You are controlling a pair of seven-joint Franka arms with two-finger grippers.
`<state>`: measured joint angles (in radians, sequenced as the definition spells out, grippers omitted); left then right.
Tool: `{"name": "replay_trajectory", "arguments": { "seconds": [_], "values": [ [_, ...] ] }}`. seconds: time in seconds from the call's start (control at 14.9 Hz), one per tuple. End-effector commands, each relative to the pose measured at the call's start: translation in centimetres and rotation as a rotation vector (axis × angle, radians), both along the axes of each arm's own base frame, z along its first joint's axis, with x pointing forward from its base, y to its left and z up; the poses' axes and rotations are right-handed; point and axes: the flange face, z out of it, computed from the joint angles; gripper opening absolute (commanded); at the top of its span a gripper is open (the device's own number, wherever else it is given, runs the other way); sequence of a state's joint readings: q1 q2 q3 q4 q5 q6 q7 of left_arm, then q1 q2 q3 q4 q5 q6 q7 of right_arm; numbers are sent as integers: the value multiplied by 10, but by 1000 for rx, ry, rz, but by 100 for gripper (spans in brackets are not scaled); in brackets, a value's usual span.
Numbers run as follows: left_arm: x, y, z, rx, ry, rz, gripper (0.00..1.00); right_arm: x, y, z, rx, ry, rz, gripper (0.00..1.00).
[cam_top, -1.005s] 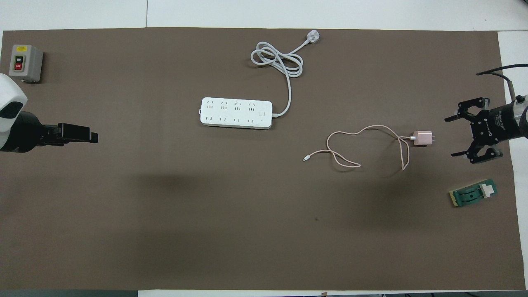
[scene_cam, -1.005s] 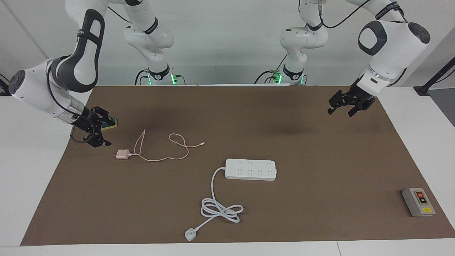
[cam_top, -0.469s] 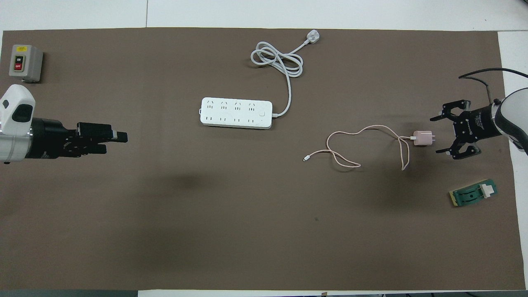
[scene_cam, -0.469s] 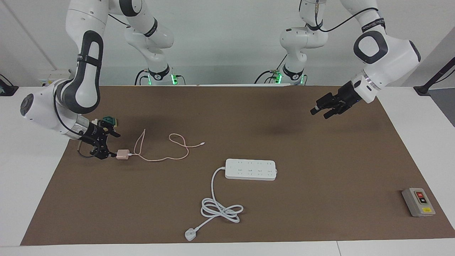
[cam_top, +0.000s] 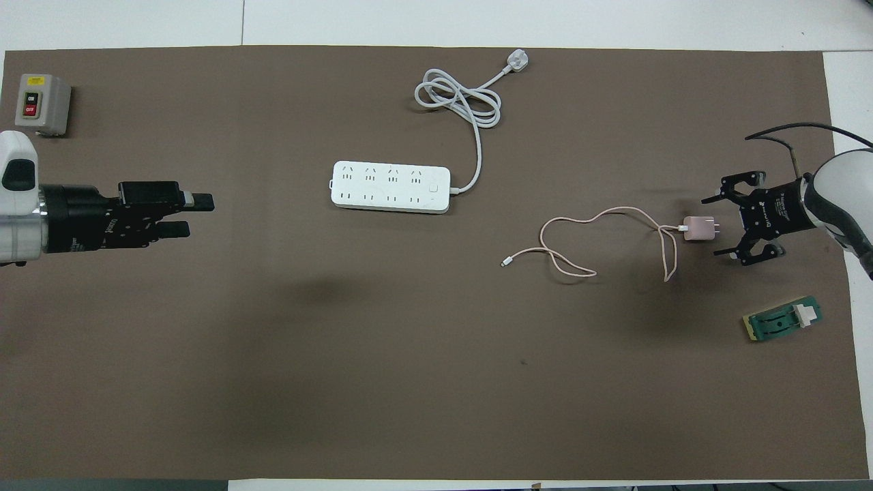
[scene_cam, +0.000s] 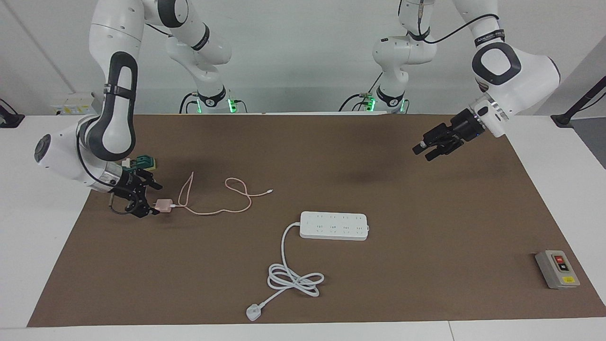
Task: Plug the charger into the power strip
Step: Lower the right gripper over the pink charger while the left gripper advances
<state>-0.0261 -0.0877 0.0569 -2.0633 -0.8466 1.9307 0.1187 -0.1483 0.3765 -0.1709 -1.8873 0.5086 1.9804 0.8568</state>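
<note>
Grasp step in hand: small pale pink cube charger [scene_cam: 164, 205] flanked by spread right gripper [scene_cam: 147, 199]; closing needed next. Left gripper [scene_cam: 423, 150] waits, fingers spread apart.

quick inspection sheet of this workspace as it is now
surface: brown mat on white table.
job's things: pink charger flat on mat, unplugged; power strip mid-table, sockets up.
clutter: grey switch box at left arm's end; green block at right arm's end.
grippers: right gripper open, low at charger's prong end; left gripper waits over bare mat.
cables: pink cable looped loosely; white cord coiled, plug free.
surroundings: white wall, two more robot arms behind table.
</note>
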Motion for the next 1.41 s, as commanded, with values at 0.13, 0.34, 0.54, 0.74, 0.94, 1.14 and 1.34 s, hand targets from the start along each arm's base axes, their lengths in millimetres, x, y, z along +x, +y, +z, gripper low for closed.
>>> {"name": "replay_trajectory", "arguments": {
  "seconds": [0.13,0.34,0.54,0.74,0.94,1.14,1.34],
  "values": [
    [-8,-8,4,-101,13,-36,100,-6,-1,-12,54,-22,-32,100],
    [-4,-8,10,-216,3,24,100,-8,-4,-19,43,-37,-44,100],
    [-1,-8,6,-300,-46,14,100,-9,-4,-21,44,-42,-33,100],
    [2,-18,-21,-370,-63,-14,100,-9,-5,-21,43,-45,-31,100],
    [-3,-28,-43,-490,-8,15,100,-12,-6,-24,47,-46,-19,100],
    [-4,-42,-62,-532,-28,-20,100,-13,-7,-24,47,-47,-16,100],
    [-9,-59,-80,-596,-17,-44,100,-15,-12,-25,48,-53,-11,100]
  ]
}}
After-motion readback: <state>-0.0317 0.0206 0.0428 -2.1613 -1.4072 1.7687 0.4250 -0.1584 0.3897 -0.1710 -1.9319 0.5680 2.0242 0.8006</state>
